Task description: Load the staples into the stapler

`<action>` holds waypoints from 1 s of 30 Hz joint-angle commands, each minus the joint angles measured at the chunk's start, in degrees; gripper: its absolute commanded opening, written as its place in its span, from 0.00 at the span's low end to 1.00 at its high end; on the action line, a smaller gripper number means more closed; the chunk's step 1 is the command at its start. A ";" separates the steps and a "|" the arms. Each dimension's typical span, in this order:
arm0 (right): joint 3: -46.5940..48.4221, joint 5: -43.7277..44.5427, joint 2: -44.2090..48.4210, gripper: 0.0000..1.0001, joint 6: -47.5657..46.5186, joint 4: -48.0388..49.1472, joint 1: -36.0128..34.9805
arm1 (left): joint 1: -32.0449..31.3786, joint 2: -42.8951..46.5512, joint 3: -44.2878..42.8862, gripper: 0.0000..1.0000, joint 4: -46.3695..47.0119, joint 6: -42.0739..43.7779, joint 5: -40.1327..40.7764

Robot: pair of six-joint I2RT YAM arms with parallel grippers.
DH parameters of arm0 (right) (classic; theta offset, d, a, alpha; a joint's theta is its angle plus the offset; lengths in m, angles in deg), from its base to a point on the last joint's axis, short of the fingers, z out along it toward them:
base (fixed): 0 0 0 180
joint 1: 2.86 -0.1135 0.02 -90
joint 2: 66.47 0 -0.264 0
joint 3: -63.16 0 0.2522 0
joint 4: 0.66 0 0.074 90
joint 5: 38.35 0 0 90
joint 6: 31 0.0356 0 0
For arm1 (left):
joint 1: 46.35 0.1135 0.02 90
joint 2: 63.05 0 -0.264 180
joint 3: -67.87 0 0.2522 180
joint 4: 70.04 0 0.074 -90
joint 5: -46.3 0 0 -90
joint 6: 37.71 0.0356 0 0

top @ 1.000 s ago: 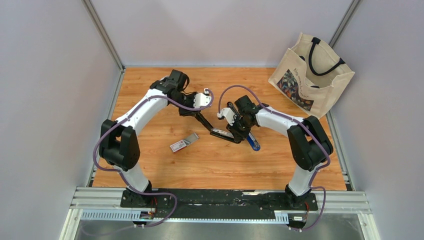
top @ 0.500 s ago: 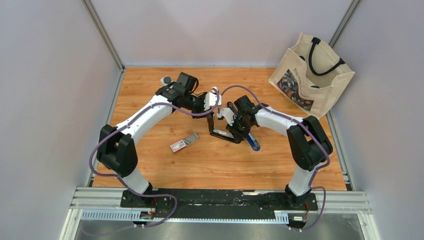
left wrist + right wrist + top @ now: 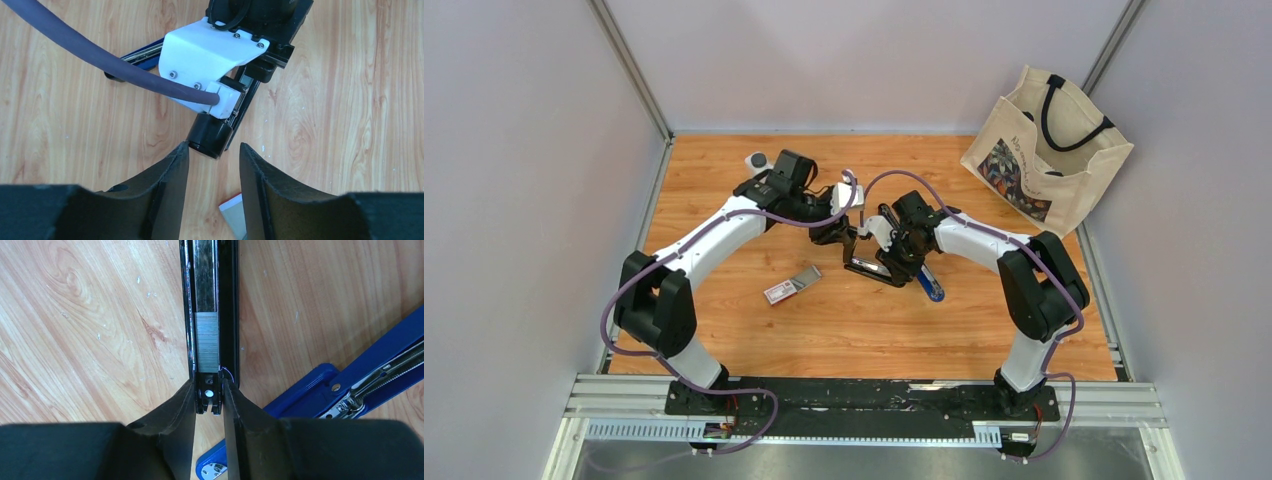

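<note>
Staples box (image 3: 792,284) lies on the counter (image 3: 754,340), left of centre, tray slid out; the left hand (image 3: 212,155) hovers released, holding nothing. Right hand (image 3: 207,390) clenches the stapler (image 3: 230,300) magazine, a staple strip (image 3: 206,342) already inside; closing it seems all that's left.

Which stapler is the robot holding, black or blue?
The black stapler, its end pinched between the right jaws. The blue stapler lies beside it, not gripped.

I see bright, even overhead light, only faint soft shadows on the table (image 3: 844,330); all three views are sharp.
</note>
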 commanded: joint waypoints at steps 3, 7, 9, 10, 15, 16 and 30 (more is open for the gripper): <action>-1.73 0.06 -0.40 0.30 -0.05 -3.41 -0.18 | 2.64 0.25 1.41 0.52 2.14 -0.39 -4.64; -1.73 -0.64 -0.22 0.30 -0.40 -3.76 0.00 | 3.09 -2.56 1.32 0.54 2.23 0.67 -5.70; -1.64 -0.64 -0.22 0.30 -0.40 -3.85 0.09 | 3.09 -4.23 0.97 0.54 2.49 0.58 -6.92; -1.73 -0.73 -0.22 0.30 -0.40 -3.94 0.09 | 3.09 -5.11 0.71 0.54 2.23 0.93 -7.54; -1.64 -0.73 -0.14 0.30 -0.49 -3.94 0.35 | 3.09 -8.19 0.62 0.54 2.93 2.60 -10.26; -1.64 -0.73 -0.13 0.30 -0.49 -3.94 0.35 | 3.09 -8.54 0.71 0.54 3.54 2.52 -10.96; -1.55 -1.08 -0.05 0.29 -0.58 -4.12 0.79 | 2.12 -11.36 2.55 0.16 7.15 1.28 -17.12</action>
